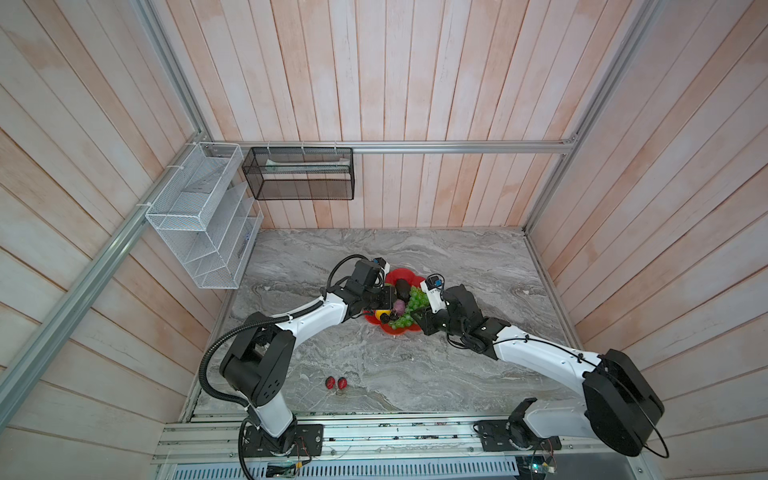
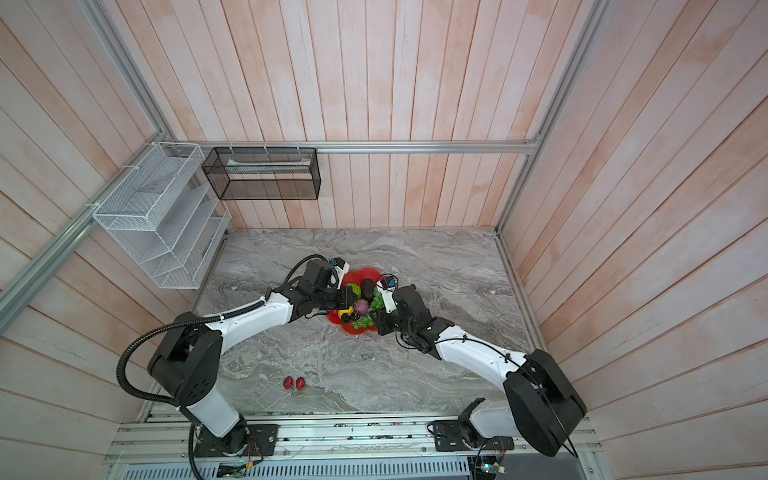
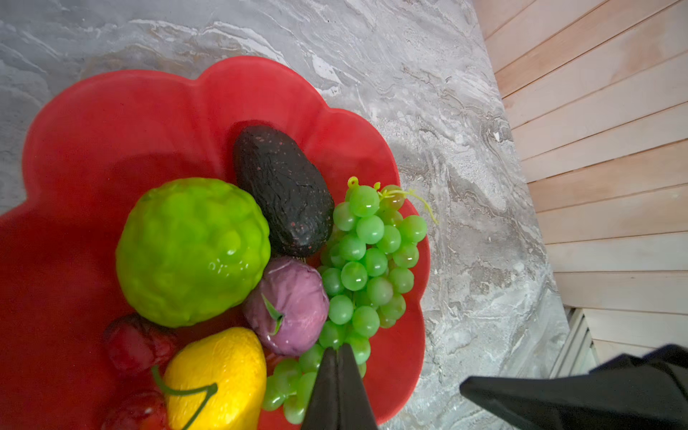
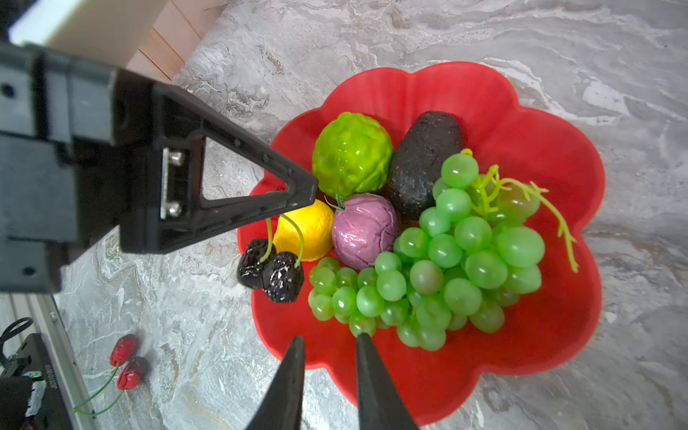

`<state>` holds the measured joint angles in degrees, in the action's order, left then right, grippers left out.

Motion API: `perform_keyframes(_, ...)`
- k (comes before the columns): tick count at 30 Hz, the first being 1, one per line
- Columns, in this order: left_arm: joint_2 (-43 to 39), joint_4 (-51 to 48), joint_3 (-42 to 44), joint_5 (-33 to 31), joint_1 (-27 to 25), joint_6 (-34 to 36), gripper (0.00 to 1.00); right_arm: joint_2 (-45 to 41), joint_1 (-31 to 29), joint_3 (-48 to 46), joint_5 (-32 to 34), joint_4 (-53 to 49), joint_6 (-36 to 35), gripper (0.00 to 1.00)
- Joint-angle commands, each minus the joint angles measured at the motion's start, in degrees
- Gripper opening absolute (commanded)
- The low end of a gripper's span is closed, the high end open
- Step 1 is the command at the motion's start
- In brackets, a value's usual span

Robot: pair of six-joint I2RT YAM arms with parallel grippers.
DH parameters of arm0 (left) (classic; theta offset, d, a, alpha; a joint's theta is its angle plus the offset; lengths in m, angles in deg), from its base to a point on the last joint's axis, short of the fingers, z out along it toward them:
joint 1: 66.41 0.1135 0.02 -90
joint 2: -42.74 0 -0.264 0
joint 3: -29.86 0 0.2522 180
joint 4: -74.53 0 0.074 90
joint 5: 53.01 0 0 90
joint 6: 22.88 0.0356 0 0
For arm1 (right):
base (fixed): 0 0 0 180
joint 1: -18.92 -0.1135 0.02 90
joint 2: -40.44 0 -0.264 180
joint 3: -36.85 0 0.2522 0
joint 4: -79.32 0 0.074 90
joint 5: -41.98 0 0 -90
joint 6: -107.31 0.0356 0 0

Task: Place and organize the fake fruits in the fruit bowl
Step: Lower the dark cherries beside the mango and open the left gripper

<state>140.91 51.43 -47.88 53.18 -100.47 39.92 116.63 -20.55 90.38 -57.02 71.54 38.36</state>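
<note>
The red scalloped fruit bowl (image 1: pixel 401 275) (image 4: pixel 540 335) holds a bumpy lime-green ball (image 4: pixel 352 154), a dark avocado (image 4: pixel 424 163), a lemon (image 4: pixel 312 231), a purple fruit (image 4: pixel 365 231) and a green grape bunch (image 4: pixel 446 260). My left gripper (image 3: pixel 337 352) (image 4: pixel 311 190) hovers over the fruit, shut on the stems of a dark cherry pair, its tip between lemon and purple fruit. My right gripper (image 4: pixel 330 337) stands open at the bowl's near rim, its fingertips clear of the grapes. A red cherry pair (image 1: pixel 336 382) (image 4: pixel 126 361) lies on the table.
The marble tabletop (image 1: pixel 457 374) is walled by wooden panels. A white wire basket (image 1: pixel 195 216) and a black mesh basket (image 1: pixel 299 174) hang at the back left. A metal rail (image 1: pixel 374 432) runs along the front edge, near the red cherries.
</note>
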Motion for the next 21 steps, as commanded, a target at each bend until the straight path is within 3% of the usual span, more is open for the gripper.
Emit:
perform_keyframes(1, 2.0, 1.7, -1.3, -4.1, -0.5, 3.4, 0.0, -1.7, 0.4, -0.8, 1.3, -1.0, 0.2, 0.25)
perform_keyframes(21, 5.5, 1.4, -0.3, -11.8, -3.5, 10.0, 0.0, -2.2, 0.9, -1.0, 1.6, -2.1, 0.0, 0.25)
